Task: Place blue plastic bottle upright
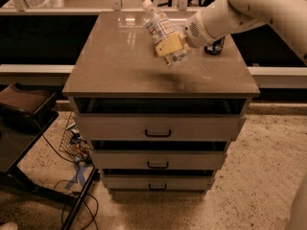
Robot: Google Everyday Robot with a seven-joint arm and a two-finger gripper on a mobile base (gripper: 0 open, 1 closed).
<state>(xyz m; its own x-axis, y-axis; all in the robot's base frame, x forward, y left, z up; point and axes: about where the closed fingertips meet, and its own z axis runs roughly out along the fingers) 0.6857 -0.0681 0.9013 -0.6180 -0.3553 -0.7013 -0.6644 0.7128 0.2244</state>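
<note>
The blue plastic bottle (161, 28) is a clear bottle with a white cap and a white label with dark print. It hangs tilted above the brown cabinet top (120, 56), cap up and to the left, base down to the right. My gripper (171, 46) is shut on the bottle's lower half, its yellowish fingers (168, 45) wrapped around it. The white arm comes in from the upper right.
A dark can (214, 47) stands at the back right of the cabinet top, partly hidden behind my arm. The cabinet has three drawers (158, 127) below. A dark stand (24, 109) and cables (72, 143) are on the floor at the left.
</note>
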